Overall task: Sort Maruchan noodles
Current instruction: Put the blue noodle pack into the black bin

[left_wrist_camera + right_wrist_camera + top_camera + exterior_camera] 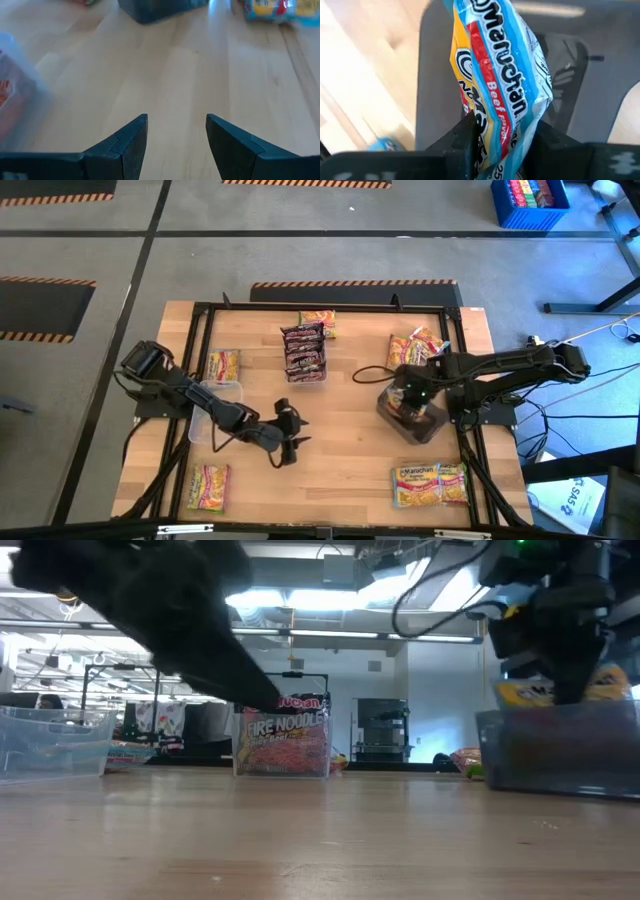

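Note:
My right gripper [502,131] is shut on a light blue Maruchan noodle packet [495,65] and hangs over a smoky grey bin [412,423] at the table's right. In the low view the packet [540,690] shows just above that bin's rim [560,715]. My left gripper [176,120] stands open low over bare wood at mid-table [285,438], with nothing between its fingers. A bin of dark maroon packets [305,352] stands at the far middle. A clear bin [215,402] sits beside my left arm. My right gripper pinches the light blue packet near one short end [492,142] between its two fingers. The fingers come from above, pointing steeply down. The packet hangs below them, crumpled and lifted clear of the table, over the bin's inside; whether its lower end touches the bin I cannot tell.
Loose packets lie flat on the table: yellow-pink ones at the left [222,365], near left [208,485] and far middle [318,320], orange ones at the far right [420,345], and a pair at the near right [430,485]. A black frame [200,310] edges the table.

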You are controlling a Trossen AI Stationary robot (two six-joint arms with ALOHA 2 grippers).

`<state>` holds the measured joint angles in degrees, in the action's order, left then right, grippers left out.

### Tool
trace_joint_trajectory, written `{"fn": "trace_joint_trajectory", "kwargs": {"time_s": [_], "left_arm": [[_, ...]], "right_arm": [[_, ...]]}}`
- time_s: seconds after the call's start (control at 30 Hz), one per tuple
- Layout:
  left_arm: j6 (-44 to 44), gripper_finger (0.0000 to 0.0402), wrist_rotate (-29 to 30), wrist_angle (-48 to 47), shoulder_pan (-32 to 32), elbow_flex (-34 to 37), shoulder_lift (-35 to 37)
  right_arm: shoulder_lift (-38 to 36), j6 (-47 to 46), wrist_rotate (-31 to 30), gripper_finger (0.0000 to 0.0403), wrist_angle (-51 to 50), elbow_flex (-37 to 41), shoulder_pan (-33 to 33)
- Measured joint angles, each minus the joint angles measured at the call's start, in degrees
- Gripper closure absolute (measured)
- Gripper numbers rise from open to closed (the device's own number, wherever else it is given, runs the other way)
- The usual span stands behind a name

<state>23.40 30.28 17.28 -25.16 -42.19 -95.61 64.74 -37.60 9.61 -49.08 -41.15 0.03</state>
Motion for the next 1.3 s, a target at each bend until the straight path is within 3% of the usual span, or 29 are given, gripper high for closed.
{"fn": "trace_joint_trajectory", "kwargs": {"time_s": [0.7,0.97,1.3], "left_arm": [[-10.51,0.0206,-11.77,0.39,13.57,-29.39,-24.57],[-10.51,0.0206,-11.82,0.28,16.29,-38.03,-30.94],[-10.25,0.0206,-8.86,0.15,21.00,-41.19,-31.59]], "right_arm": [[0.05,2.05,-2.62,0.0302,2.60,0.00,0.00],[0.05,1.61,-2.71,0.0302,2.70,0.00,0.00],[0.05,2.61,-1.83,0.0302,2.58,0.00,0.77]]}}
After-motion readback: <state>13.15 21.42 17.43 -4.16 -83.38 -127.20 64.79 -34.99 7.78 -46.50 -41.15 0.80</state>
